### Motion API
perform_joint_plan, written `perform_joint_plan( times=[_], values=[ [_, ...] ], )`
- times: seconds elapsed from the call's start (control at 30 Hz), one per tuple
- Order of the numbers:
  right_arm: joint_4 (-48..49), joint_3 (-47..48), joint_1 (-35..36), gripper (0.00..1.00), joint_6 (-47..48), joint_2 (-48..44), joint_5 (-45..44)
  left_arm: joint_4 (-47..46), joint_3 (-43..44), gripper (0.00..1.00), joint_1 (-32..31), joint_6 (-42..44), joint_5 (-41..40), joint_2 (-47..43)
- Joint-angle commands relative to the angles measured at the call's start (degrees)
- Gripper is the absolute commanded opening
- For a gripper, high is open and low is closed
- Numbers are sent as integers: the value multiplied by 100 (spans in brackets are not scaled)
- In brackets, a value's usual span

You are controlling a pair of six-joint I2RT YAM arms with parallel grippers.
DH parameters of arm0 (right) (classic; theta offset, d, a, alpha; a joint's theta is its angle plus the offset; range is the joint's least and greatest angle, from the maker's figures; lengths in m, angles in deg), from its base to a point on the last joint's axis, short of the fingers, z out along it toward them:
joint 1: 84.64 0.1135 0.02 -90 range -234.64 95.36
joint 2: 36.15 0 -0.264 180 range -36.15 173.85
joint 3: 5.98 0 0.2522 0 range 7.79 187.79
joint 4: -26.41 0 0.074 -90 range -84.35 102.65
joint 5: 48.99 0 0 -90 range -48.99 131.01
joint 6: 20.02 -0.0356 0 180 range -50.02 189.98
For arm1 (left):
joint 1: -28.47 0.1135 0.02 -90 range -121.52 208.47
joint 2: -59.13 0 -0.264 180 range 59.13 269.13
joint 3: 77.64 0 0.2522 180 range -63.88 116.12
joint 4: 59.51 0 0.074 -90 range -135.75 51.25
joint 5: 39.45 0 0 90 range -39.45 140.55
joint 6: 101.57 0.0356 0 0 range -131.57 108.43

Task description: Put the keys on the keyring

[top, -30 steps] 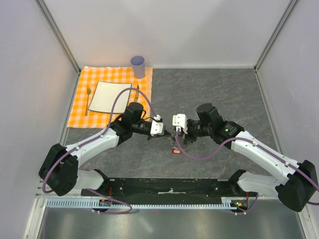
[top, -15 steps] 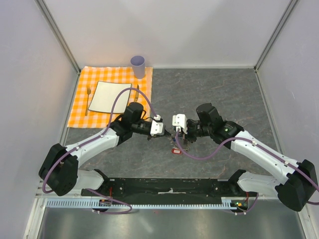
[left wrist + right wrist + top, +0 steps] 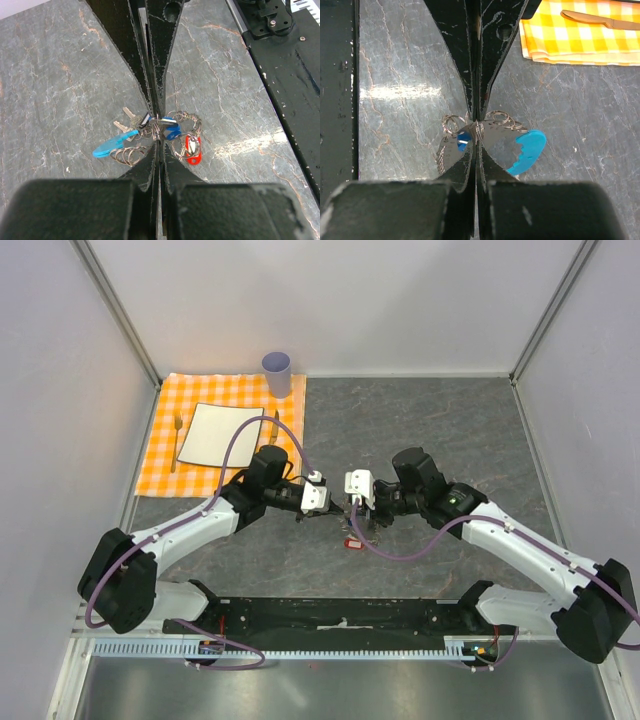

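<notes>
On the far left of the grey marbled table [image 3: 450, 430] lies an orange checked cloth [image 3: 160, 465] bearing a white square plate [image 3: 220, 433], with a fork [image 3: 178, 440] on its left, a knife [image 3: 274, 427] on its right and a pale lilac cup [image 3: 277, 373] at the cloth's back corner. The left arm [image 3: 190, 530] reaches in from there toward the middle of the table. The left gripper [image 3: 159, 142] has its jaws pressed fully together, pinching the wire links of the keyring [image 3: 182, 118]. The keyring is held well above the table at its centre, between the two arms. Its cyan clasp [image 3: 112, 145] sticks out on one side of the fingers. The keys [image 3: 127, 117] are bunched against the chain: two bare silver blades point away beside the clasp, a blue tag [image 3: 172, 133] sits right at the pinch, and a red tag [image 3: 192, 150] hangs from a link on the other side. The tags are too small to tell whether they carry any writing. The right gripper [image 3: 476, 145] meets the left one tip to tip, its jaws likewise closed tight on the same chain. The right arm [image 3: 520, 545] stretches back toward the near right corner
</notes>
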Motion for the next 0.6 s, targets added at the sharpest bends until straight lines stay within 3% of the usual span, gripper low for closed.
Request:
perform_joint_plan(
  times=[0.0,0.57],
  values=[
    [38,138,5,0,101,-201,-182,-261,167,2,10,91,186,-49],
    [-42,217,5,0,145,-96,-42,-244,202,2,10,91,256,-23]
  ],
)
